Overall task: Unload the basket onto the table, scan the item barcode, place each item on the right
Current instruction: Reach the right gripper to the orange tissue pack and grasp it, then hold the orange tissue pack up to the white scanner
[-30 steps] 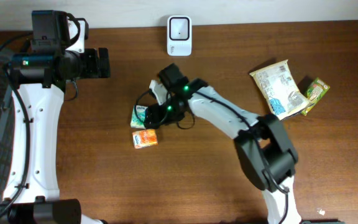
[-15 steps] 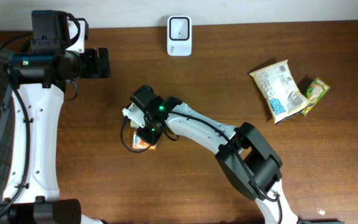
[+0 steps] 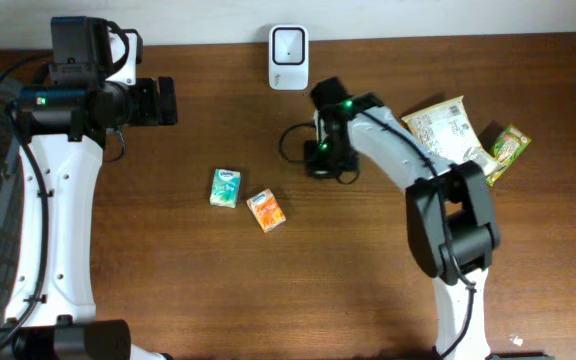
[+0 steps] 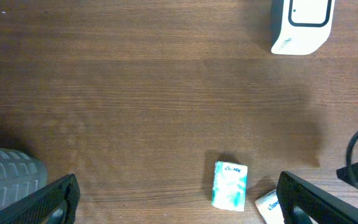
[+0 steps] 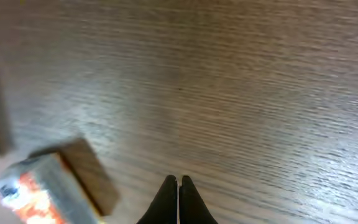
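My right end effector (image 5: 179,198) is pressed together on nothing, over bare table (image 3: 368,260) near the white scanner (image 3: 288,43). The orange box (image 3: 266,211) lies on the table just beside the green-white pack (image 3: 225,187), not touching it. My left end effector (image 3: 168,102) is spread wide, holding nothing

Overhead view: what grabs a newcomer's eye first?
The right arm's end effector, shut on nothing, hangs over bare wood near the white scanner. To its left, a green packet and an orange packet lie side by side, not touching. A pale snack bag lies at the right.
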`<state>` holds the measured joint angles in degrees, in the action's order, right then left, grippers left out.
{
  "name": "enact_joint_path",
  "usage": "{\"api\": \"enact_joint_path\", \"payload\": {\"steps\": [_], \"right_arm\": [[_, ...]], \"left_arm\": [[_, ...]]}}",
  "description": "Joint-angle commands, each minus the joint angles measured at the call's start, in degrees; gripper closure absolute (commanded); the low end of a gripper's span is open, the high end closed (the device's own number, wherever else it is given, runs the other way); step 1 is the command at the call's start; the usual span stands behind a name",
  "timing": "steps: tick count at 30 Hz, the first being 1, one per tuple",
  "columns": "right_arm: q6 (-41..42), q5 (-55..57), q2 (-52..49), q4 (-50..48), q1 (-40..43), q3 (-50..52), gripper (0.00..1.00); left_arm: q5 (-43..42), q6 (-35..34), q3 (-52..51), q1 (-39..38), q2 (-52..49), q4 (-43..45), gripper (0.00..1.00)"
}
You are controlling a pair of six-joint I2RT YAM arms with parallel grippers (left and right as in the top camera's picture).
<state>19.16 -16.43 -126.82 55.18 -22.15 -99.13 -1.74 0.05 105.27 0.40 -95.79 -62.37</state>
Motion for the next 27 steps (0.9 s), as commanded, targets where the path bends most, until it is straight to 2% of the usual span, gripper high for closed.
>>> {"api": "enact_joint_path", "payload": {"steps": [1,2,3,5,10,15,16,17,20,22,24,27], "right_arm": [[-10.64,-12.44,-0.72,0.09,-0.50,-0.94,0.78],[-13.94,-14.03,-0.72,0.22,-1.40,-0.94,0.65],[-15.72,-13.99,-0.72,0.15,-2.36,-0.94,0.57],[-18.56,-13.55,-0.94,-0.72,-5.20,-0.52,0.57],[-18.49,-13.62,-2.67,-3.56,-8.24,1.81,0.59],[-16.79,-13.64,-4.85,-2.86,-8.76,1.86,0.64],[-16.74,-13.84,-4.85,-2.34,-8.74,1.86,0.70],[-15.69,-13.77,-4.85,-0.94,-8.74,1.86,0.84],[-13.92,-13.81,-4.83,2.14,-7.80,1.84,0.96],[-13.57,-15.34,-4.31,2.56,-5.95,1.68,0.96],[-17.51,-22.56,-3.06,2.54,-3.41,1.55,0.96],[-25.92,-43.52,-0.61,3.15,3.74,1.40,0.96]], "left_arm": [[-0.44,0.87,0.61,0.26,0.92,0.04,0.01],[-0.44,0.87,0.61,0.26,0.92,0.04,0.01],[-0.44,0.87,0.61,0.26,0.92,0.04,0.01],[-0.44,0.87,0.61,0.26,0.92,0.04,0.01],[-0.44,0.87,0.61,0.26,0.92,0.04,0.01],[-0.44,0.87,0.61,0.26,0.92,0.04,0.01],[-0.44,0.87,0.61,0.26,0.94,0.04,0.01],[-0.44,0.87,0.61,0.26,0.92,0.04,0.01],[-0.44,0.87,0.61,0.26,0.92,0.04,0.01],[-0.44,0.87,0.61,0.26,0.92,0.07,0.01],[-0.44,0.87,0.61,0.26,0.92,0.07,0.01],[-0.44,0.87,0.61,0.26,0.92,0.04,0.01]]}}
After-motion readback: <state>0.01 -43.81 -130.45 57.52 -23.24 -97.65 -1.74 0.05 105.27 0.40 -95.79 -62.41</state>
